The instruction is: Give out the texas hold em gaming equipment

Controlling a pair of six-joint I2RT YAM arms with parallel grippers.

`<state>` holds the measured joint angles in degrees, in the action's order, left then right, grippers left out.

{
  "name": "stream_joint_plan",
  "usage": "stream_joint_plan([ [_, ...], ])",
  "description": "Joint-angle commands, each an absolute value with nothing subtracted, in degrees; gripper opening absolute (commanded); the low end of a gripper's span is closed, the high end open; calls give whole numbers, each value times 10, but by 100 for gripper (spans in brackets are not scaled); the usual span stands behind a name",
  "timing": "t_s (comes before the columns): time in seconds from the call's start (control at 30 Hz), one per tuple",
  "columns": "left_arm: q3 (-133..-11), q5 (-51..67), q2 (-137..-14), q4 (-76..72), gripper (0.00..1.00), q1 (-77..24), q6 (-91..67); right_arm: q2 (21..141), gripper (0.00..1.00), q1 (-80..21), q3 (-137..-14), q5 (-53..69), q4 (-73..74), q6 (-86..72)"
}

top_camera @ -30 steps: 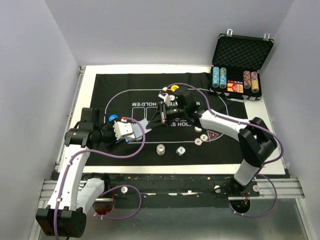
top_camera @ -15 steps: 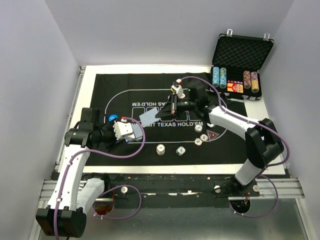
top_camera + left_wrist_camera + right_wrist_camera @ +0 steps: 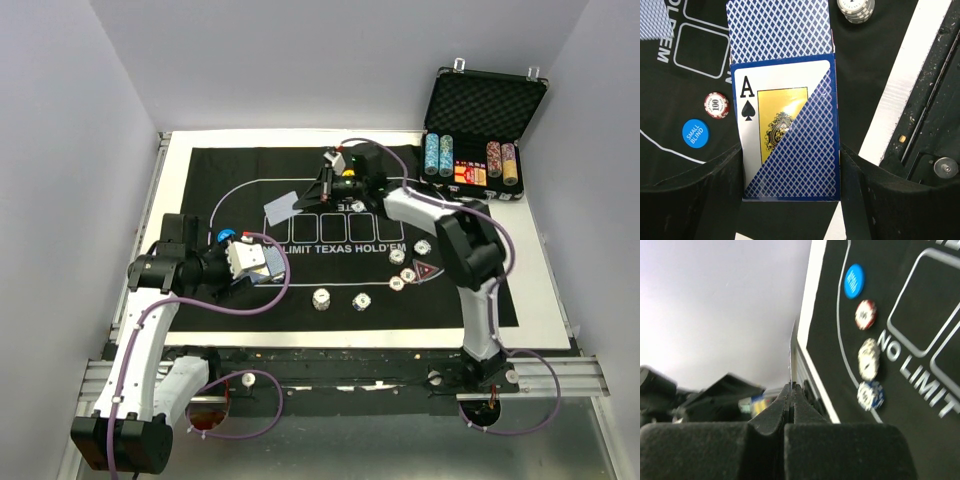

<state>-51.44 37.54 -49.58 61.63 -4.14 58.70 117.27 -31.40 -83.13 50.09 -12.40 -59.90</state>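
My right gripper point(image 3: 320, 193), pinched shut on one blue-backed card point(image 3: 283, 205), has swung it from the deck box point(image 3: 258, 262) clamped in my left gripper point(image 3: 238, 264) out over the mat's point(image 3: 480, 290) far-left side, seemingly ready to deal.

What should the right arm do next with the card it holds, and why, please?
Probably lower the card onto the mat and open the jaws: the right gripper is shut on its edge, holding it over the printed oval, while the left gripper holds the deck box.
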Motion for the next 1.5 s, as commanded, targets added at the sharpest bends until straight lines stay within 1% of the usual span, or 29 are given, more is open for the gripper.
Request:
stream_joint_plan([
  [0.0,-553,401,-500,621,46,-42,581,1289,1,-316,-940,492,-142,-612],
  [0.2,-557,399,-501,621,46,-42,576,1425,1,-337,-1084,420,-120,-614],
  [0.33,-558,404,-505,622,46,-42,577,1479,1,-359,-1157,358,-81,-594],
  [0.53,-555,403,-506,620,46,-42,575,1537,1,-382,-1239,316,-47,-602],
  [0.67,-562,407,-506,623,46,-42,574,1557,1,-402,-1258,286,-23,-602],
  [0.93,-560,406,-502,628,46,-42,573,1562,1,-417,-1244,226,-7,-613],
  [1.03,-555,405,-497,628,46,-42,573,1550,8,-419,-1245,215,30,-598],
  [1.07,-555,406,-497,627,46,-42,573,1544,15,-420,-1236,211,31,-592],
  [1.13,-555,408,-498,626,46,-42,570,1532,41,-420,-1225,207,39,-588],
  [1.2,-556,410,-500,628,46,-42,570,1514,58,-420,-1219,206,61,-576],
  [1.23,-556,409,-500,628,46,-42,570,1504,64,-419,-1208,204,62,-572],
  [1.27,-555,408,-499,627,46,-42,571,1487,67,-420,-1187,201,61,-564],
  [1.4,-554,407,-498,626,46,-42,570,1421,68,-417,-1115,199,53,-546],
  [1.47,-555,407,-500,625,46,-42,570,1382,71,-413,-1079,195,54,-534],
])
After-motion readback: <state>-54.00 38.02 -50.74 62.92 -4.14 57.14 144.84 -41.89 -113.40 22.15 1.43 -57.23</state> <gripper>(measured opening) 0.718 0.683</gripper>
